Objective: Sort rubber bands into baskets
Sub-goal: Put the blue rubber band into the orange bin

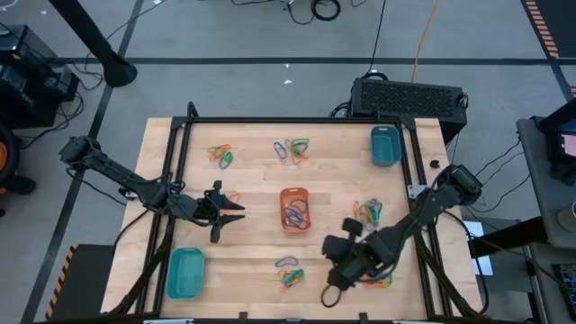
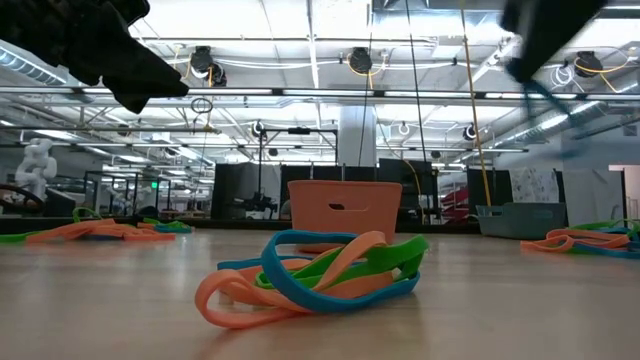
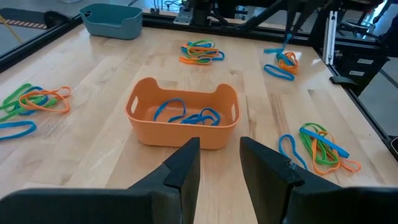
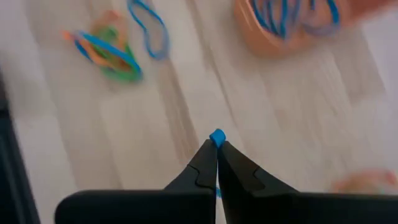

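Pinching a thin blue rubber band (image 4: 216, 136) between pressed-together tips, my right gripper (image 4: 216, 144) hung above bare wood, the small orange plastic basket (image 4: 287, 31) ahead for the drop. My left gripper (image 3: 219, 163) waited spread, facing that basket.

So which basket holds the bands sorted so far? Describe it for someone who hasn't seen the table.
Start at the wooden table and go to its middle, between the two arms. There sits the orange basket, with blue rubber bands lying inside. The two teal baskets stand at opposite corners, and it is the only orange one.
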